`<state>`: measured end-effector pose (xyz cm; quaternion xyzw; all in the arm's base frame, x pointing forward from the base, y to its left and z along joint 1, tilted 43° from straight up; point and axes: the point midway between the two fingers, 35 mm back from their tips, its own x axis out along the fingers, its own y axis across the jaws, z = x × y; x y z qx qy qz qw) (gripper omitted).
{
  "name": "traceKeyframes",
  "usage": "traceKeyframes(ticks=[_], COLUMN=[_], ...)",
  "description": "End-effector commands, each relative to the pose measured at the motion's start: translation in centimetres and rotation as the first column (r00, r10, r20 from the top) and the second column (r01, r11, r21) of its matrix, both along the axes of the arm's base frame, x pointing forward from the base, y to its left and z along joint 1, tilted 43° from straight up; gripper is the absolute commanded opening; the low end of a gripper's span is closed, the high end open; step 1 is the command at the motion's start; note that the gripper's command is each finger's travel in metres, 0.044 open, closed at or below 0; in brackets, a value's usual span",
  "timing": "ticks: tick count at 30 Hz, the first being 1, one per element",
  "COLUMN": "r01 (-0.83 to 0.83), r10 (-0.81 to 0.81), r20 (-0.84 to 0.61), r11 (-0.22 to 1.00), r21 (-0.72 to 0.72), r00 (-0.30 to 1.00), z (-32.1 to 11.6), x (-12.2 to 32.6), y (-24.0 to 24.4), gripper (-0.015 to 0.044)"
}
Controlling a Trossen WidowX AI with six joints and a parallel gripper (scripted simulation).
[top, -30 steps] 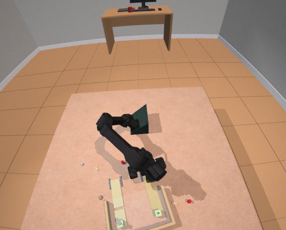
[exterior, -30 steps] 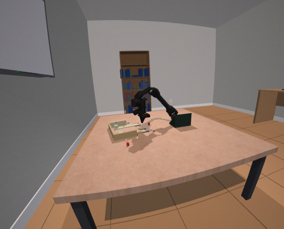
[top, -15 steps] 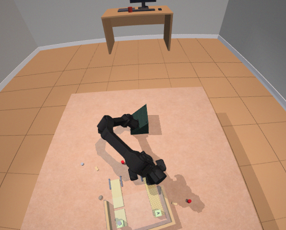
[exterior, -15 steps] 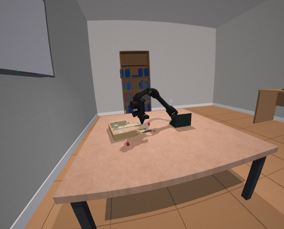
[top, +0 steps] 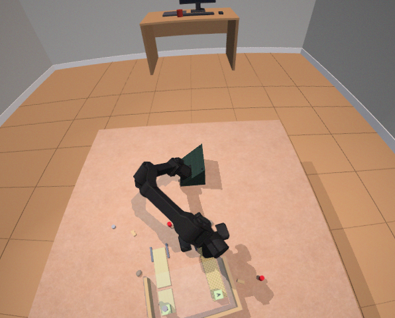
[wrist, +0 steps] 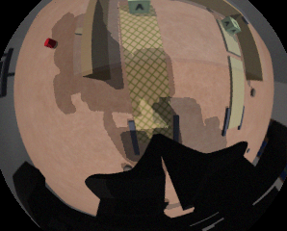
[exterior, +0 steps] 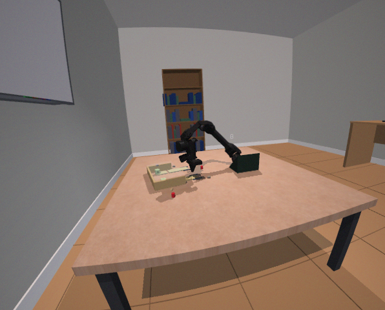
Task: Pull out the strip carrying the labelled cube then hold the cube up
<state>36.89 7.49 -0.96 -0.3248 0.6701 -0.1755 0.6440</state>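
Observation:
The latticed yellow strip (top: 213,275) (wrist: 142,65) looks unbroken where it shows; its near end is partly hidden by the gripper. A green cube (top: 218,294) (wrist: 139,7) marked with a dark letter sits on its far end. The plain pale strip is in two pieces, a long near piece (top: 161,265) (wrist: 236,87) and a short far piece (top: 169,295), with a gap between. Another green cube (wrist: 231,25) (exterior: 157,171) with dark marks stands on the far piece. My gripper (wrist: 157,138) is shut, its tips together over the latticed strip's near end; I see nothing held between them.
A low wooden wall (top: 232,285) (wrist: 95,38) runs around the strips' far part, open toward the arm. Blue rails (wrist: 133,137) (wrist: 176,127) flank the latticed strip's near end. A red piece (top: 261,277) (wrist: 50,43) lies outside the wall. A dark green wedge (top: 195,165) (exterior: 247,163) stands by the arm's base.

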Motion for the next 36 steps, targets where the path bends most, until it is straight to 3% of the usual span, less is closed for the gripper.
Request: traceKeyframes(ticks=[1, 36], r01=[-0.002, -0.002], r10=[0.002, 0.002], r20=[-0.011, -0.011], r11=[1.0, 1.0], r21=[-0.01, -0.012], r00=[1.0, 1.0], z=[-0.7, -2.6], x=[-0.2, -0.1], y=[-0.8, -2.6], gripper=[0.0, 0.0])
